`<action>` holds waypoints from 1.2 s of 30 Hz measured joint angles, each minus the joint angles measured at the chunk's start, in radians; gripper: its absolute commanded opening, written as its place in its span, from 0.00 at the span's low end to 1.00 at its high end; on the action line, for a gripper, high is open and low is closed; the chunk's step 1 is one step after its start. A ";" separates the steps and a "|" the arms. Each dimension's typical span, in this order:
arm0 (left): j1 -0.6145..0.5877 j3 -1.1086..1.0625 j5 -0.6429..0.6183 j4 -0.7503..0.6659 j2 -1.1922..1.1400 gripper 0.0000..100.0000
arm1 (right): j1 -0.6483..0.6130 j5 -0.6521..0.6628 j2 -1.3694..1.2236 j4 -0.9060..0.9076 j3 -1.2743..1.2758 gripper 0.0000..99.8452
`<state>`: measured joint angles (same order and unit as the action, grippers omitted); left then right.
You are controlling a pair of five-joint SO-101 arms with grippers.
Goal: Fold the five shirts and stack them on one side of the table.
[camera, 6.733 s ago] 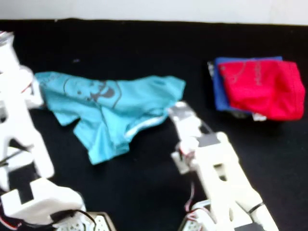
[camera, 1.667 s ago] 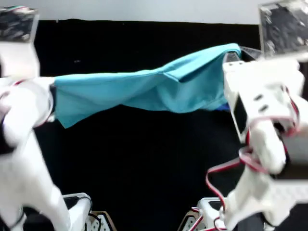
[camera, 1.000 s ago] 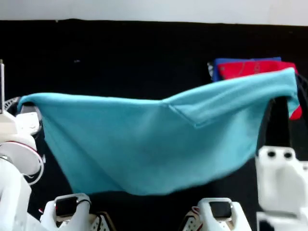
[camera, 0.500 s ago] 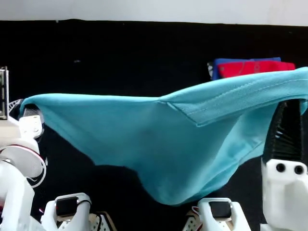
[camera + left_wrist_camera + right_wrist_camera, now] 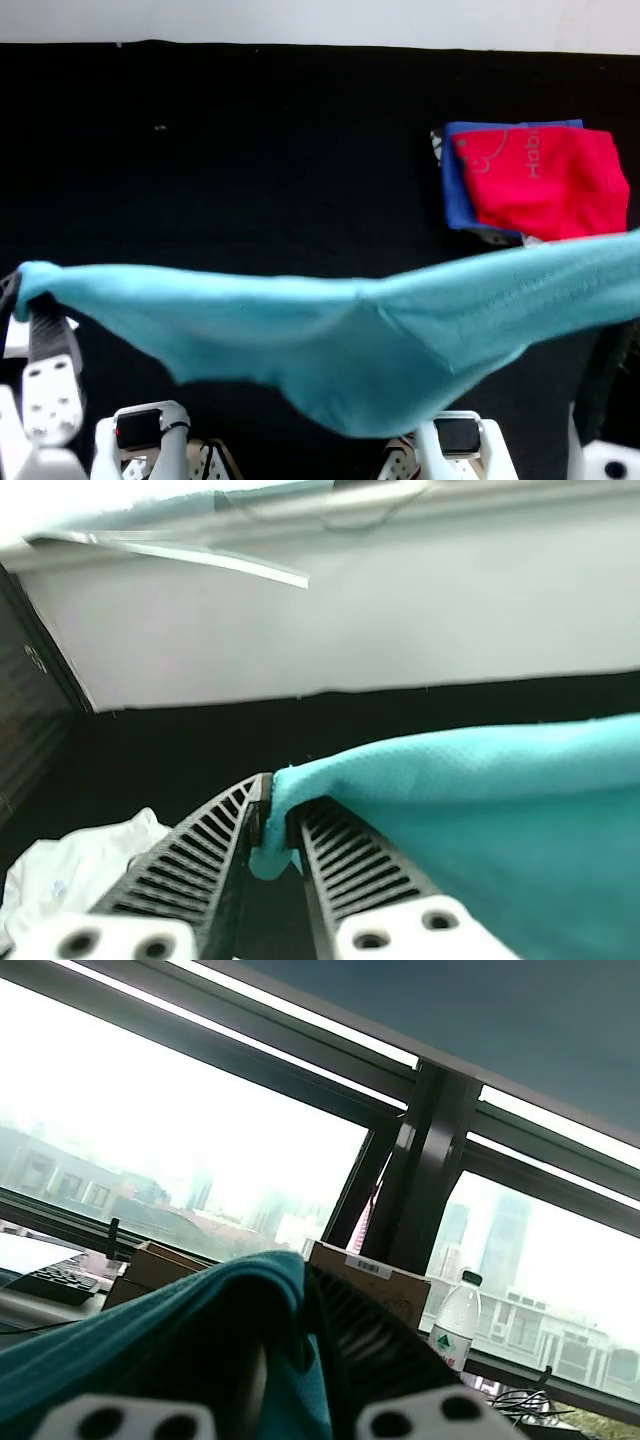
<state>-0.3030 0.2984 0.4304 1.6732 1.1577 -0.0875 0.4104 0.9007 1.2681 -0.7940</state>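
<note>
Left tool (image 5: 272,790) and right tool (image 5: 303,1280) each pinch the teal shirt (image 5: 380,340).
It hangs over the tabletop (image 5: 250,150), where 3 folded shirts (image 5: 540,180) lie stacked.

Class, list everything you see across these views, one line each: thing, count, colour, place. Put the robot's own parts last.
table: 1, black
blue shirt: 1, blue, folded, table's right side
red shirt: 1, red, folded, atop blue shirt
black-and-white shirt: 1, black and white, folded, under blue shirt
teal shirt: 1, teal, held stretched above the table
white cloth: 1, white, crumpled, on dark surface
water bottle: 1, clear, by window
left gripper: 1, black, shut on teal shirt
right gripper: 1, black, shut on teal shirt
</note>
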 measured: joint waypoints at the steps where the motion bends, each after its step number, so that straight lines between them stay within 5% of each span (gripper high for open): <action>1: 0.000 0.000 0.000 -0.006 0.009 0.01 | 0.000 0.021 0.000 0.000 0.000 0.01; 14: 0.000 -0.051 0.000 -0.028 0.021 0.01 | 0.000 0.052 0.003 0.012 0.038 0.01; 20: 0.000 -0.365 0.000 -0.204 -0.068 0.01 | 0.000 0.052 -0.107 -0.021 0.341 0.01; 24: 0.000 -0.499 0.000 -0.384 -0.226 0.01 | 0.000 0.052 -0.226 -0.203 0.574 0.01; 30: 0.000 -0.328 0.000 -0.463 -0.557 0.01 | 0.000 0.052 -0.422 -0.396 0.605 0.01; 36: 0.000 0.025 0.000 -0.358 -0.891 0.01 | 0.000 0.052 -0.606 -0.407 0.485 0.01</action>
<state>-0.3030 0.3230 0.4304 1.3157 0.2662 -0.0875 0.4626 0.2946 0.8615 -0.3092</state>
